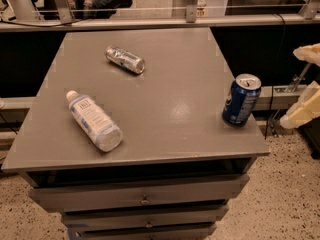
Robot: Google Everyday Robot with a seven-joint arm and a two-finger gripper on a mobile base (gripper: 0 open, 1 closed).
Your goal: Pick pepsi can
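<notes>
Pepsi can (pixel 241 100) stands upright near the counter's (pixel 175 59) right edge, so the gripper (pixel 306 82), fingers apart just beyond that edge, could tip it over.

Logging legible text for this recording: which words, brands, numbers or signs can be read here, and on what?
No text can be read as it stands.
pepsi can, upright: white markings on its side, too blurred to read.
plastic bottle, lying down: label with a dark square mark, illegible.
silver can, lying down: print illegible.
gripper, open, just right of the pepsi can: no text visible.
</notes>
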